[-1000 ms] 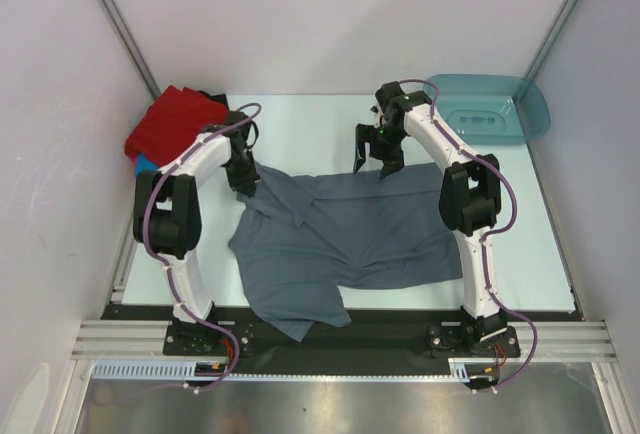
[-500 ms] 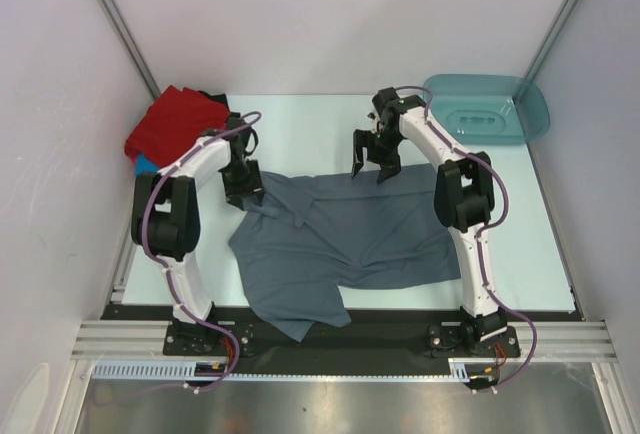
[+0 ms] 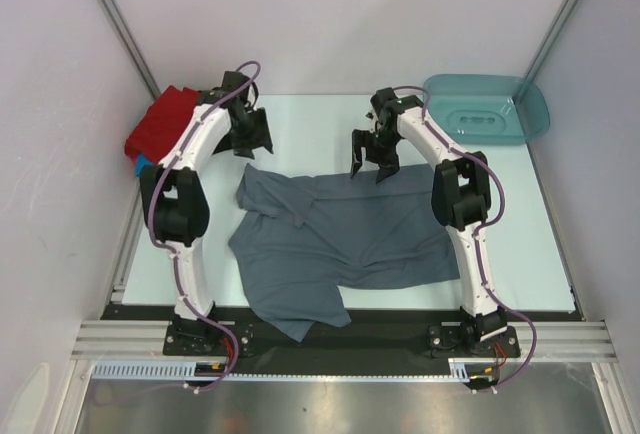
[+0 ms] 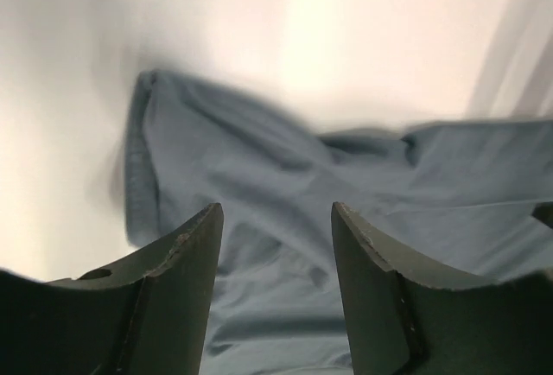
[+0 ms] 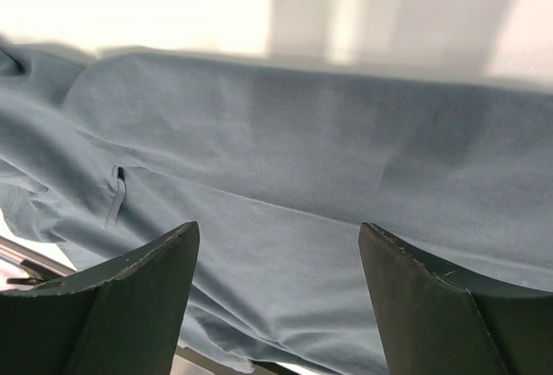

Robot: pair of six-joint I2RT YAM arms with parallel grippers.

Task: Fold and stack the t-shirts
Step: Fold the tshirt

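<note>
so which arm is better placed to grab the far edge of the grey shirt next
Right, probably. The right gripper hangs open directly over the far edge of the grey shirt, while the left gripper, also open, sits further back over bare table, off the cloth.

The whole table [image 3: 300,119] is taken in from high above and behind the arm bases. The lens is tilted down and forward, so the grey-blue t-shirt [image 3: 340,239] is seen entire, at a distance, in mid-frame. The left wrist view is held close over the shirt's far left corner and is blurred, with the left fingers [image 4: 177,297] framed along its bottom edge. The right wrist view is set nearer still, over the shirt's far edge, and is filled mostly by cloth, with the right fingers [image 5: 130,306] at its bottom corners. The shirt's far edge is shared by all three views.
</note>
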